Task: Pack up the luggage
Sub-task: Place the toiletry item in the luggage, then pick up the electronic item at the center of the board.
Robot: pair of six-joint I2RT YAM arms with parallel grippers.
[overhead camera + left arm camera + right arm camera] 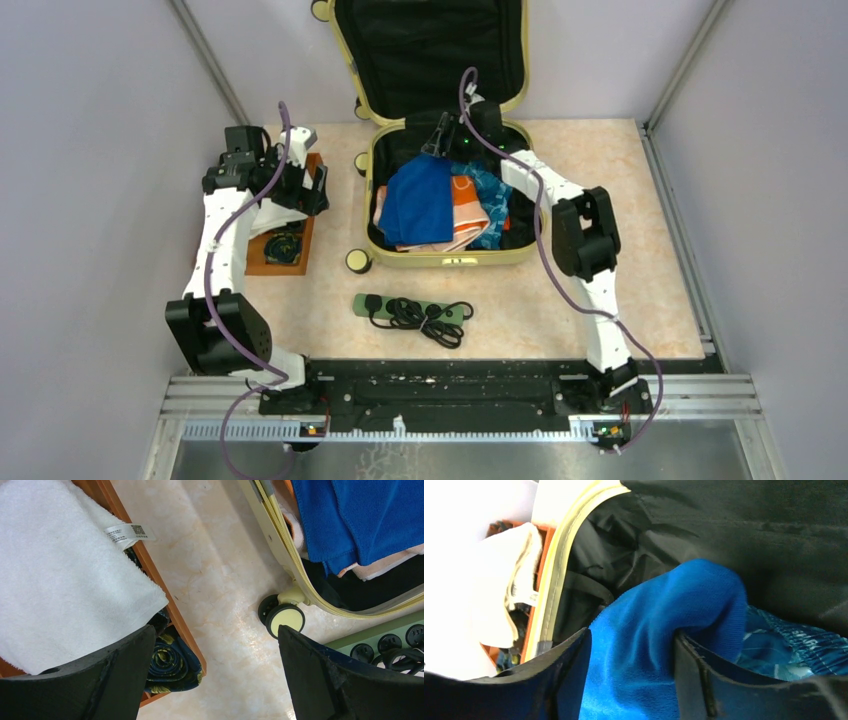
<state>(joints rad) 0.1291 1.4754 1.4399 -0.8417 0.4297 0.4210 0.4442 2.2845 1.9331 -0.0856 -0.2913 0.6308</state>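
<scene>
The luggage, a pale yellow hard-shell suitcase, lies open at the table's back with its black-lined lid propped up. Inside lie a blue towel, an orange cloth and a teal patterned cloth. My right gripper reaches into the back of the case. In the right wrist view its jaws stand parted with the blue towel bunched between them. My left gripper hangs wide open over bare table, between a wooden tray and the luggage's wheel, holding nothing.
The wooden tray at the left holds a white towel and a rolled dark blue-and-yellow cloth. A green power strip with a coiled black cable lies in front of the luggage. Grey walls close in both sides.
</scene>
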